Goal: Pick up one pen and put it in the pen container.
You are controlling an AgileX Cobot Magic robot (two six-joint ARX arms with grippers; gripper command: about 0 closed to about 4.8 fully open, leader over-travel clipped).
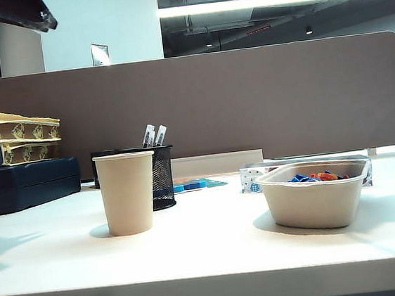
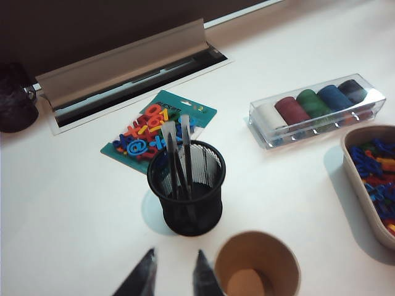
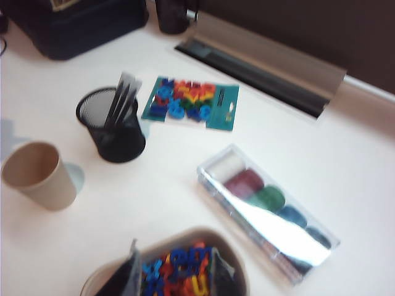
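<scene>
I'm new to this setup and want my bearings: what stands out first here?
The black mesh pen container with two pens standing in it, mid-table beside a beige paper cup. A beige bowl of bright plastic letters sits to the right. The left gripper hovers open above the cup and container.

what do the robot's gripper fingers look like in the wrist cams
Little shows. The left gripper has two dark, glossy, tapered fingers narrowing to points. Of the right gripper only two blurred dark fingertips are in frame. No cables or markings visible; only the left arm appears in the exterior view.
</scene>
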